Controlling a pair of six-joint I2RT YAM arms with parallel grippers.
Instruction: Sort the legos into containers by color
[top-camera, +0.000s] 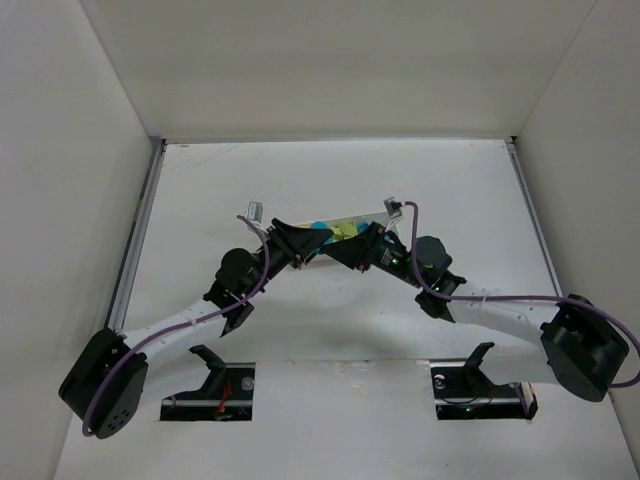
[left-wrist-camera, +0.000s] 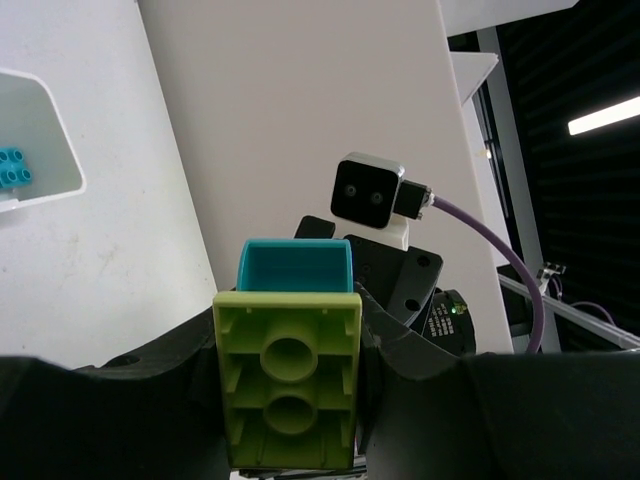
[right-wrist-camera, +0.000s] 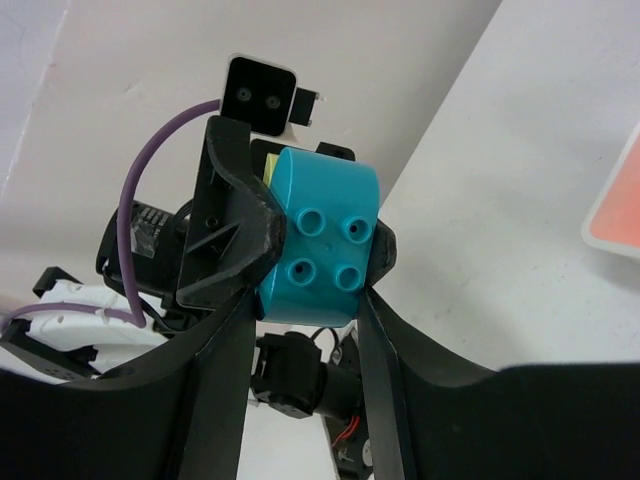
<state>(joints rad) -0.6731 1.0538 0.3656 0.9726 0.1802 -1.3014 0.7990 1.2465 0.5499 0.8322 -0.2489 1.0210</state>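
A yellow-green brick (left-wrist-camera: 288, 385) is clamped in the left gripper (left-wrist-camera: 288, 400), with its hollow underside turned toward that wrist's view. A cyan brick (right-wrist-camera: 320, 250) is stuck onto its far end. That cyan brick is taken between the fingers of the right gripper (right-wrist-camera: 318, 285), which appear pressed against both of its sides, studs outward. The joined pair is held up between the two arms, off the table.

The step in hand is judged to be the splitting of the pair. A peel is advised rather than a straight pull. The left grip should be held firm and the right wrist rolled so that one edge is lifted first (a small brick may be flung when it pops free).

Beyond, the white tray (left-wrist-camera: 55, 150) is seen, with loose cyan legos (left-wrist-camera: 12, 165) lying in one compartment, where the freed piece is judged to belong.
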